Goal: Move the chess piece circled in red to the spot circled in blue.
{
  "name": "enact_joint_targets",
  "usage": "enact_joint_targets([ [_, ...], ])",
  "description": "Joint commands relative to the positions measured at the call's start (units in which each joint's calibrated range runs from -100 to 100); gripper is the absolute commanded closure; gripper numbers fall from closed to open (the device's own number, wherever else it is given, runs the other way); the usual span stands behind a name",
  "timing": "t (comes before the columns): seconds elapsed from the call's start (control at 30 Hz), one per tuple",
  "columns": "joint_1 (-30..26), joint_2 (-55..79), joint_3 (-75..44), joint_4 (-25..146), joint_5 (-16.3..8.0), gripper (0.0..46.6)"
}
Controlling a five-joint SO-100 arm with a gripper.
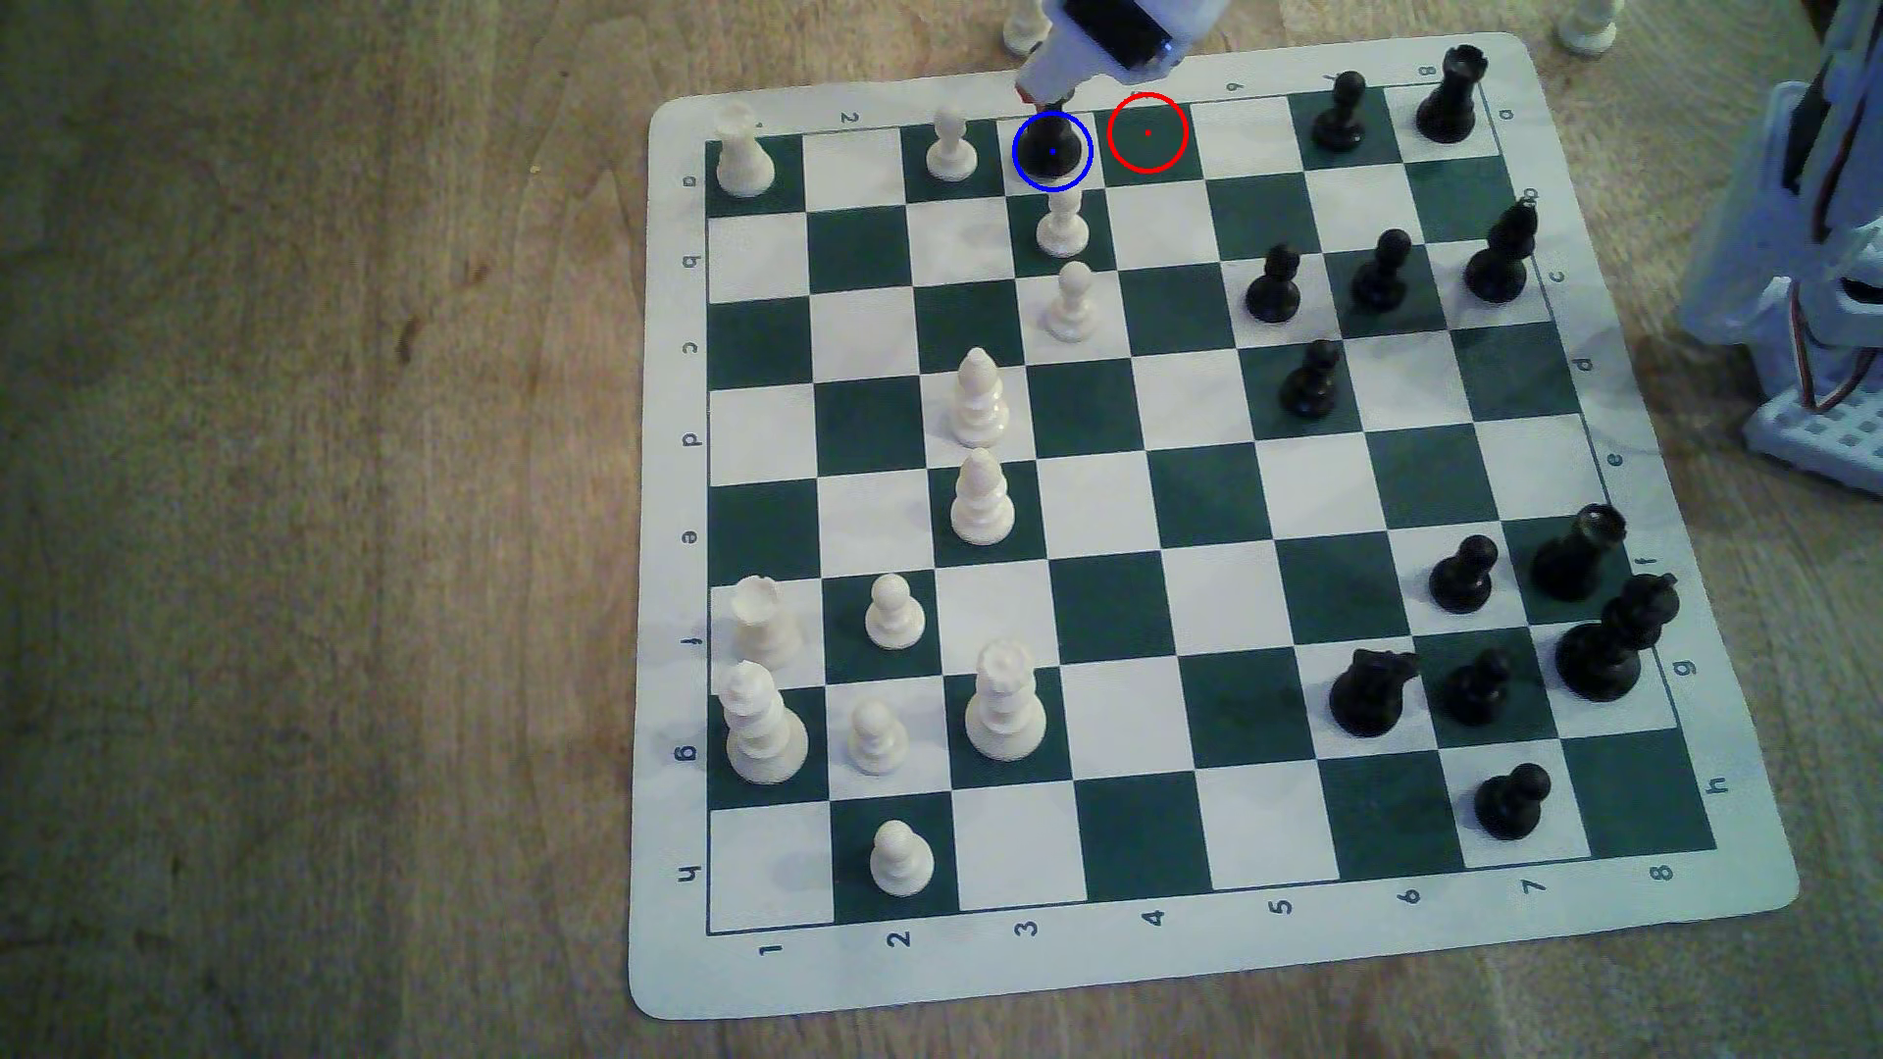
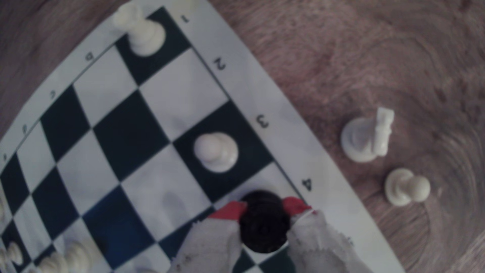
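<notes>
Chess piece upright w/in tool

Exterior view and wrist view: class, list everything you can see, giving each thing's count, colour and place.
Chess mat: one, green and cream, on the wooden table.
White pieces on the mat: twelve, mostly on the exterior view's left half.
White pieces off the mat: at least three, on the table past the far edge; a knight and pawn near column 4, another further along.
Other black pieces: twelve, on the exterior view's right side.
Chess piece: one, black, standing on the spot, the blue-ringed cream square.
Red-ringed square: one, dark green, bare, beside the spot.
Arm base: one, white, off the mat at the exterior view's right.
Gripper: one, white with red-tipped jaws closed around the chess piece.
</notes>
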Motion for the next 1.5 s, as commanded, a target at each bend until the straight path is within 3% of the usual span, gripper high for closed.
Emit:
enact_joint_targets([
  [0.0,0.5,-2.7,-2.4,-0.3,0.3,31.6],
  [0.07,0.8,-3.5,-1.6,-1.0,0.2,27.5],
  [0.2,1.1,-4.3,-1.0,-1.2,0.4,24.7],
  [0.43,1.8,-8.0,-0.2,0.3,0.8,23.9],
  [0.67,-0.9,-21.3,0.1,13.1,1.3,24.4],
  [0.9,-3.2,-39.1,11.8,22.8,2.0,23.3],
  [1.0,-3.7,-51.2,27.8,23.9,2.2,27.2],
  [1.07,-4.3,-57.4,38.0,20.2,2.2,35.7],
  [1.1,-4.9,-62.9,45.2,15.9,1.6,43.8],
  [1.13,-5.2,-66.3,48.7,13.2,1.4,46.0],
  [1.23,-9.3,-80.5,60.9,4.1,-0.2,46.4],
  [1.37,-12.1,-99.0,71.8,-9.3,-0.6,46.4],
  [1.47,-11.0,-99.0,72.0,-21.2,0.1,46.4],
])
